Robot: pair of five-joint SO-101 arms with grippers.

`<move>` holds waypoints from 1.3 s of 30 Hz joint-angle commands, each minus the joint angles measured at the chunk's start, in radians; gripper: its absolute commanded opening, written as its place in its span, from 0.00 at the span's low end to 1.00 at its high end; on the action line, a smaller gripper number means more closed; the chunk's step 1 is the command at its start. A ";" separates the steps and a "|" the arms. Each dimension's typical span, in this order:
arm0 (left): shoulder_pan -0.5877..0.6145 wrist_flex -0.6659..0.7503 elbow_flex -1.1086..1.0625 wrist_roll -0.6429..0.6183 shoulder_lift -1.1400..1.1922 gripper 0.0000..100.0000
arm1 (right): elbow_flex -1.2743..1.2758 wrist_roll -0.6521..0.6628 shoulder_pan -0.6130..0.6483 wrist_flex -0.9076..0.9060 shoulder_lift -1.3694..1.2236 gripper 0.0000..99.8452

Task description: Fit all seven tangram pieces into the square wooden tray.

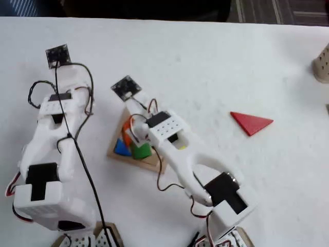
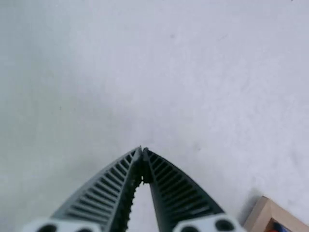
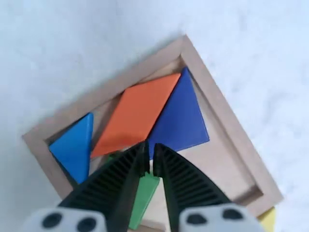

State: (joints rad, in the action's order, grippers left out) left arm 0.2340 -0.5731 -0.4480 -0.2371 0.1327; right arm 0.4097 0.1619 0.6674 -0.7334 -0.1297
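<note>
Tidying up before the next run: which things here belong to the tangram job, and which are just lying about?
Job: wooden tray, orange parallelogram, dark blue triangle, light blue triangle, green piece, yellow piece, red triangle.
Lying about: perforated beige object.

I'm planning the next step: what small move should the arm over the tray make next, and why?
Probably lift the right gripper clear of the tray and turn toward the red triangle: it lies alone on the table, and bare wood shows beside the dark blue triangle.

White table point(image 1: 205, 62), perforated beige object point(image 1: 322, 64)
</note>
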 commanded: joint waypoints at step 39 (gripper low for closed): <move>0.004 0.035 0.049 -0.002 -0.002 0.02 | -0.319 0.091 -0.113 -0.150 -0.248 0.02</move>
State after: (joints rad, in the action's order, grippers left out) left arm 0.2340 -0.5731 -0.4480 -0.2371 0.1327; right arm 0.1289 0.2125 0.5984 -0.8224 -0.3782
